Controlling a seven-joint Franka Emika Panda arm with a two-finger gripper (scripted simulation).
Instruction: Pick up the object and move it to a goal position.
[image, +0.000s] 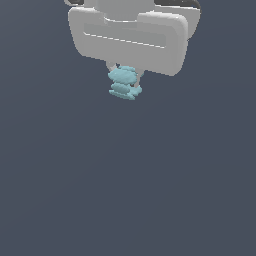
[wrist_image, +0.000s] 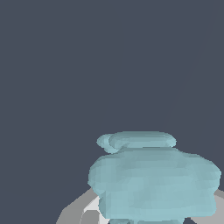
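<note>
The object is a small pale cyan-blue lump with stacked wavy ridges, hanging just under the white gripper near the top of the exterior view. Short grey fingers close on its upper part from both sides, and its lower ridges stick out below them. In the wrist view the object fills much of the picture, with grey finger parts showing beside it. The broad white gripper body hides the fingers' roots.
Only a plain dark blue-grey background shows around and below the gripper. No goal marker or other object is in view.
</note>
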